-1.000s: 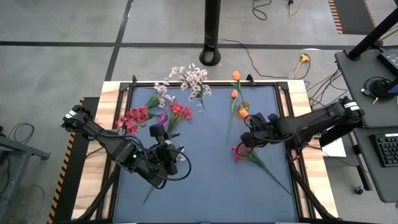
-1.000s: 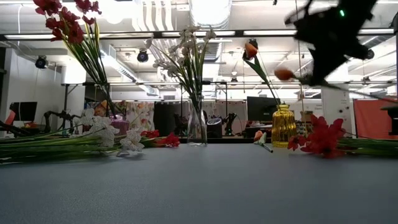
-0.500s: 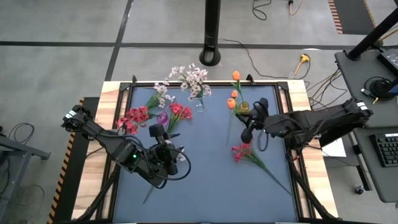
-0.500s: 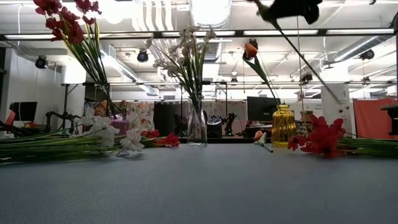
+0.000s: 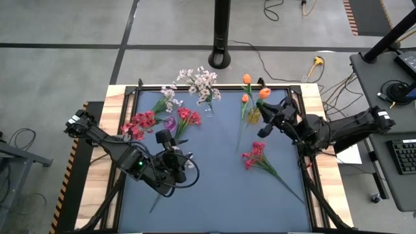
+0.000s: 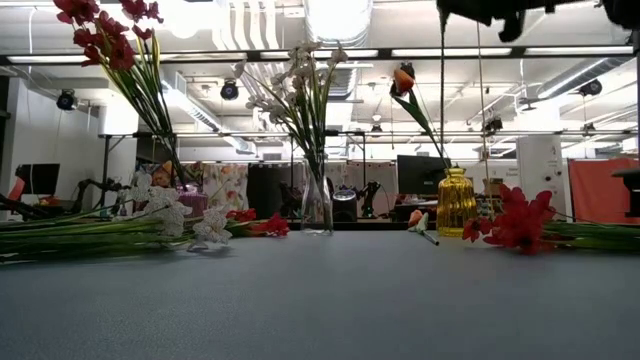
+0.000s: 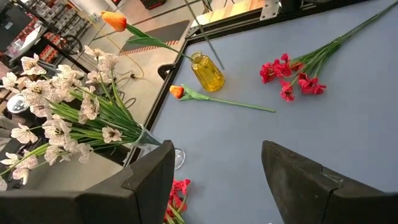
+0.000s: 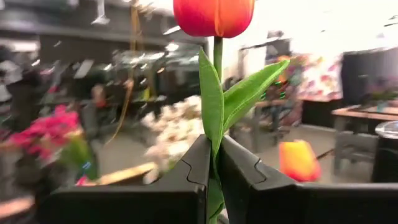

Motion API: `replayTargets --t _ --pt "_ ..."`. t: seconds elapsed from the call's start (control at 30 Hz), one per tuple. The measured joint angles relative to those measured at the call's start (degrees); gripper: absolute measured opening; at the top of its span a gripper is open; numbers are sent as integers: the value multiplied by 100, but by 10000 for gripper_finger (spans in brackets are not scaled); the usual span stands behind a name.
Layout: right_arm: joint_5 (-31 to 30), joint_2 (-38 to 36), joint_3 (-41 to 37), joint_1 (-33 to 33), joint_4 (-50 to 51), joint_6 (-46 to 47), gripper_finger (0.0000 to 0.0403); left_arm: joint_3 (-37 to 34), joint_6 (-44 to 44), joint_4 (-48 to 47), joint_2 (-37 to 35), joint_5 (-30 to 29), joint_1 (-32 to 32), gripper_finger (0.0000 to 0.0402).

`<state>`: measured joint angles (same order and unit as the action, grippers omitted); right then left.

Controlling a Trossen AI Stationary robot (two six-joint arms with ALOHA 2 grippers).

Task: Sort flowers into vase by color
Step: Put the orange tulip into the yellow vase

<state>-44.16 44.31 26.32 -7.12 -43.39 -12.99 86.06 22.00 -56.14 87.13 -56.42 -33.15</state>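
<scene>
My right gripper (image 5: 269, 108) hangs high over the table's far right, shut on an orange tulip (image 8: 214, 14) whose bud (image 5: 264, 93) points up. The tulip's stem (image 6: 443, 100) hangs straight down toward the yellow vase (image 6: 455, 202); I cannot tell whether its end is inside. Another orange tulip (image 7: 115, 20) stands in that vase, and a third (image 7: 177, 91) lies flat beside it. A red spray (image 5: 255, 156) lies right of centre. My left gripper (image 7: 214, 186) stands open over the table's left half with nothing between its fingers. My right gripper pinches the tulip's stem (image 8: 214, 134) between its two fingers, just under the leaf and a short way below the bud. The fingers slant upward and lie across the stem. The tulip is upright, bud on top, with the long stem hanging below the fingers.
A clear vase of white flowers (image 5: 203, 86) stands at the far middle. Near it a small pink vase (image 5: 169, 122) holds red flowers (image 6: 110, 40). More red (image 5: 140, 122) and white (image 5: 168, 97) sprays lie on the table at far left. The near half of the grey mat (image 5: 221, 195) is bare but for a white spray and some flower stems.
My right gripper has risen and tipped from pointing down to slanting upward, drawing back toward the table's far edge. The tulip has swung from slanting to upright, its bud lifted above the gripper and its stem now hanging straight by the yellow vase.
</scene>
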Motion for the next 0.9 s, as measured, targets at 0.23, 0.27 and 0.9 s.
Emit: replayTargets --t 0.23,0.27,0.9 --pt "-1335 -1 -239 220 -553 -574 18 -1 -26 -2 0 -2 4 223" --pt "-1396 -4 -224 251 -551 -623 18 -1 -26 -2 0 -2 4 223" --pt "-996 12 254 1408 -504 -713 18 -1 -74 -18 0 -24 56 223"
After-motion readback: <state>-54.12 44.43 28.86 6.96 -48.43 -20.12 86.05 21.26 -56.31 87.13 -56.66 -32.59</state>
